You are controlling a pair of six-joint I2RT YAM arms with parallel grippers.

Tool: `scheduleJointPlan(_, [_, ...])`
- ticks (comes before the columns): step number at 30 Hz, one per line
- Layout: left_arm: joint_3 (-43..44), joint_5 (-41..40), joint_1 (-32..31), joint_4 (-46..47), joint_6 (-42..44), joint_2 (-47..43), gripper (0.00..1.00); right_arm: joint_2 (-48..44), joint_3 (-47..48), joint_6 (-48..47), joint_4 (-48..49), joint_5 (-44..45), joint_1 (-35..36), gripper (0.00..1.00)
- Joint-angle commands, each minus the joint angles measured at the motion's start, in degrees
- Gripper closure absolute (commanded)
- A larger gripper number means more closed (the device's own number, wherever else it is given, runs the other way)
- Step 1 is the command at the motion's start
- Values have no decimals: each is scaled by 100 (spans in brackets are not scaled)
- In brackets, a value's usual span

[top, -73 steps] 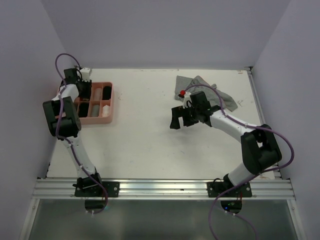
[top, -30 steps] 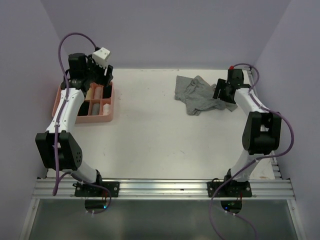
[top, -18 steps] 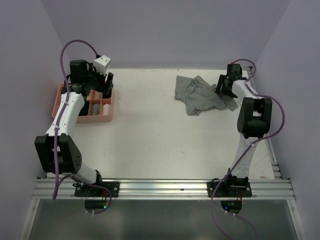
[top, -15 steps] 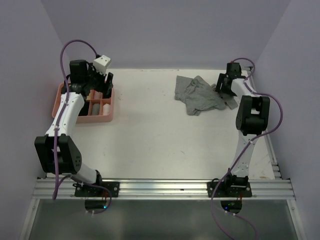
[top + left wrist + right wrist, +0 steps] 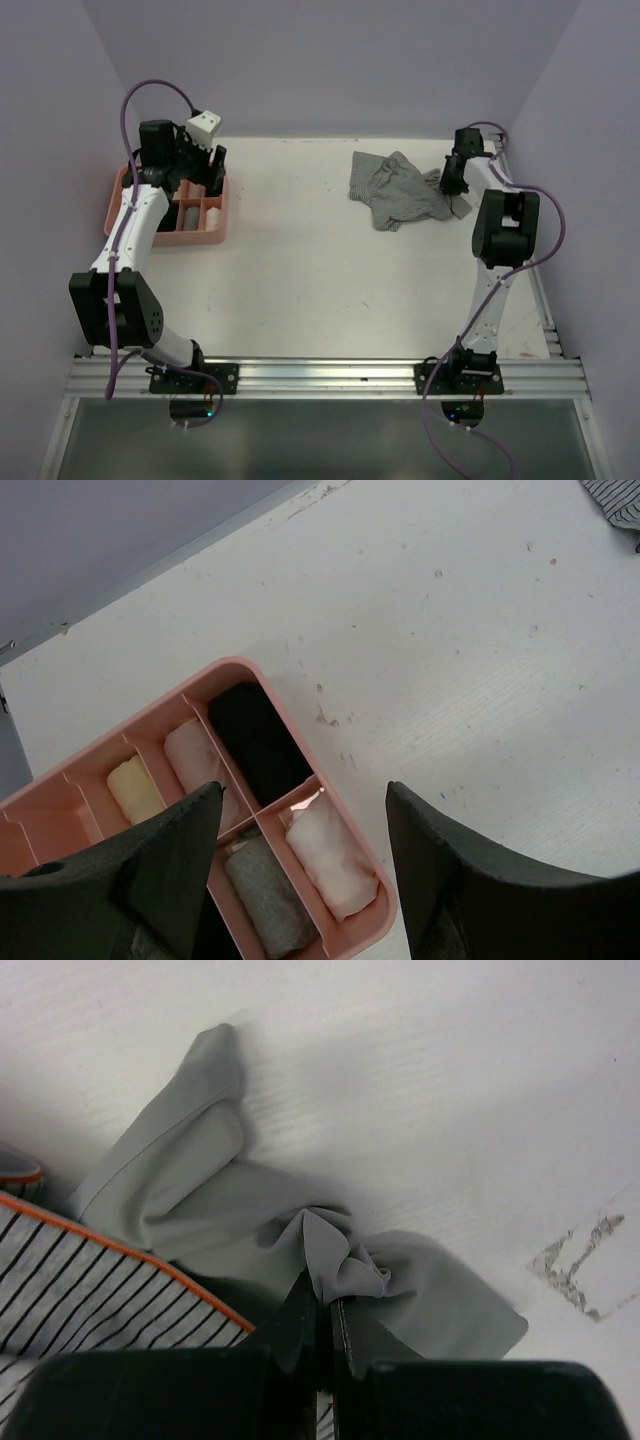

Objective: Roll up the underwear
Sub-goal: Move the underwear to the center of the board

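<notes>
A loose pile of underwear [image 5: 395,195] lies at the back right of the table. In the right wrist view it shows as a grey striped garment with orange trim [image 5: 80,1290] and a plain grey garment [image 5: 190,1190] beside it. My right gripper [image 5: 328,1305] is shut, pinching a bunched fold of the plain grey underwear; seen from above, the right gripper [image 5: 453,185] stands at the pile's right edge. My left gripper [image 5: 302,795] hangs open above the pink tray [image 5: 385,920], holding nothing.
The pink tray [image 5: 215,238] sits at the back left with rolled garments in its compartments: black [image 5: 255,740], pale pink [image 5: 330,860], grey [image 5: 265,905], yellow [image 5: 140,790]. The back wall and the right table edge run close to the pile.
My right gripper, open over the pile's right edge a moment ago, has shut on a fold of the plain grey fabric. The left arm has moved up.
</notes>
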Motion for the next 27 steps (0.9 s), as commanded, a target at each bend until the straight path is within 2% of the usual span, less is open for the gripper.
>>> scheduleJointPlan(1, [41, 144, 24, 196, -120, -161, 30, -1069, -169, 100, -30, -441, -23, 100])
scheduleJointPlan(6, [-213, 206, 33, 503, -146, -319, 30, -2290, -284, 240, 102, -1206, 3, 100])
scheduleJointPlan(11, [-354, 329, 68, 636, -190, -416, 30, -2977, -257, 188, -108, -1804, 275, 100])
scheduleJointPlan(16, [-486, 636, 165, 636, -182, -565, 30, -3618, -406, 82, -495, -2402, 1127, 100])
scheduleJointPlan(21, [-969, 1127, 244, 575, 195, -846, 31, -4085, -1196, 90, -917, -2719, 2111, 100])
scheduleJointPlan(25, [-1373, 1620, 244, 101, 915, -1153, 31, -4533, -2495, 240, -716, -3156, 2367, 100])
scheduleJointPlan(26, [-1583, 1708, 244, -57, 1213, -1207, 31, -4586, -2777, 240, -680, -3272, 2420, 94])
scheduleJointPlan(27, [-1690, 1857, 244, -137, 1355, -1251, 31, -4604, -3284, 249, -680, -3325, 2568, 81])
